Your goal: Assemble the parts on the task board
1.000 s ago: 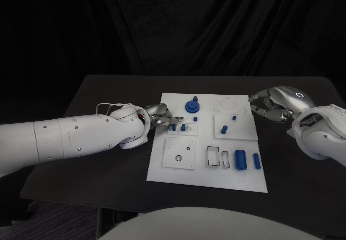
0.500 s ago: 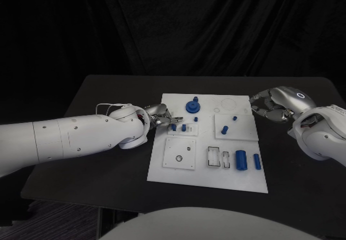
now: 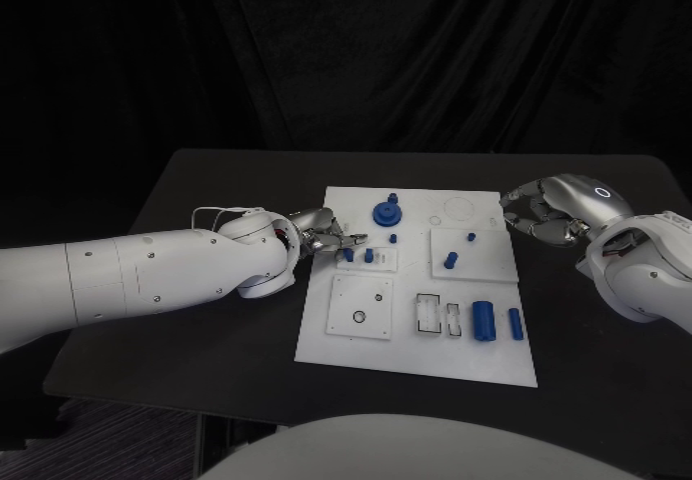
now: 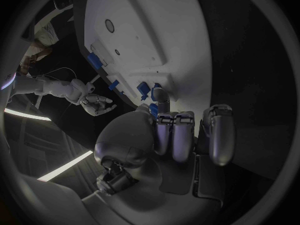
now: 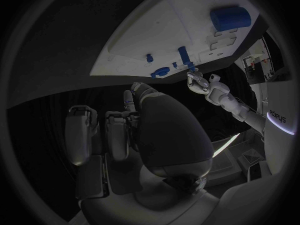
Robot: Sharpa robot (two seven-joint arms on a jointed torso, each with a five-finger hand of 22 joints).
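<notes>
The white task board (image 3: 418, 345) lies in the middle of the black table. On it are a round blue part with a post (image 3: 385, 212), several small blue pegs (image 3: 450, 260) and two blue cylinders (image 3: 482, 320). My left hand (image 3: 320, 236) sits at the board's left edge, and its fingertips are closed on nothing above the board. In the left wrist view small blue pegs show beyond thumb and finger. At the board's far right edge my right hand (image 3: 552, 210) hovers with its fingers curled in, and I see nothing in it.
A small black ring (image 3: 358, 317) sits on the board's near left plate, with rectangular slots (image 3: 428, 312) beside it. Bare black table (image 3: 216, 340) runs along the left and front of the board.
</notes>
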